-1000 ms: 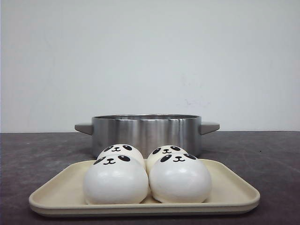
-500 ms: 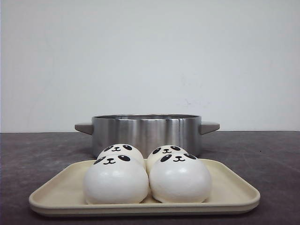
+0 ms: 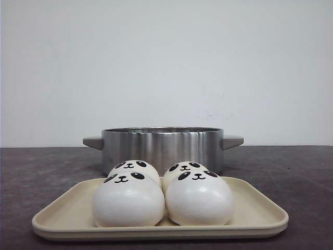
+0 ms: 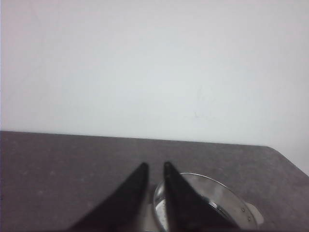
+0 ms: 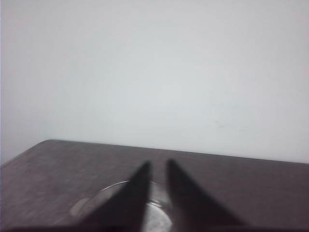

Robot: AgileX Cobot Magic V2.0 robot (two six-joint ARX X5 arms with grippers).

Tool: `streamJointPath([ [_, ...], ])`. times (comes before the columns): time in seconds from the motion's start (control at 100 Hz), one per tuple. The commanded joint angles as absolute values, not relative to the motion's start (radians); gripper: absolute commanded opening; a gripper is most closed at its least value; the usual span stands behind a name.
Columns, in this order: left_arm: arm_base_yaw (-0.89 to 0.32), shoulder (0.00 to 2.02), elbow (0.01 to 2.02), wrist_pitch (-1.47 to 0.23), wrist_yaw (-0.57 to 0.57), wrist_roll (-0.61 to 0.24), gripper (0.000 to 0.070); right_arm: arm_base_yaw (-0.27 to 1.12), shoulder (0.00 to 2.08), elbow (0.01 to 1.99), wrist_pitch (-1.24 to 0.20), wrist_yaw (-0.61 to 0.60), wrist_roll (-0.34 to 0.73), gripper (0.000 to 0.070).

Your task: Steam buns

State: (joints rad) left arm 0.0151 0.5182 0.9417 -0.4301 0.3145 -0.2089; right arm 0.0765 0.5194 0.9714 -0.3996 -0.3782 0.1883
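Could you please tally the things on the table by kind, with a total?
Buns: 4
Tray: 1
Pot: 1
Total: 6

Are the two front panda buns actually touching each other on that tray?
Touching. In the front view, the left front bun and the right front bun press together at their sides, no tray showing between them there.
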Motion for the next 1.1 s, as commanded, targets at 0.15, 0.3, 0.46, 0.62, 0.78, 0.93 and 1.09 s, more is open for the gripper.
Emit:
streamJointPath([
  [0.15, -0.022, 0.524, 0.954, -0.439, 0.323, -0.196, 0.0598, 0.078, 0.551, 0.983, -0.345, -0.612, 0.365, 0.07],
  [0.3, -0.062, 0.527, 0.954, -0.474, 0.326, -0.187, 0.0598, 0.094, 0.603, 0.983, -0.381, -0.597, 0.405, 0.07],
  [0.46, -0.102, 0.536, 0.954, -0.553, 0.325, -0.127, 0.0598, 0.187, 0.706, 0.984, -0.549, -0.476, 0.38, 0.07],
  [0.62, -0.134, 0.54, 0.954, -0.586, 0.323, -0.121, 0.0598, 0.366, 0.81, 0.984, -0.659, -0.311, 0.379, 0.07],
  [0.78, -0.159, 0.542, 0.954, -0.591, 0.323, -0.121, 0.0597, 0.596, 0.942, 1.007, -0.717, -0.138, 0.461, 0.07],
  [0.93, -0.188, 0.542, 0.954, -0.591, 0.322, -0.121, 0.0596, 0.733, 1.102, 1.066, -0.764, -0.078, 0.524, 0.07],
  [1.09, -0.221, 0.542, 0.954, -0.591, 0.32, -0.121, 0.0596, 0.802, 1.283, 1.118, -0.762, -0.109, 0.571, 0.065],
])
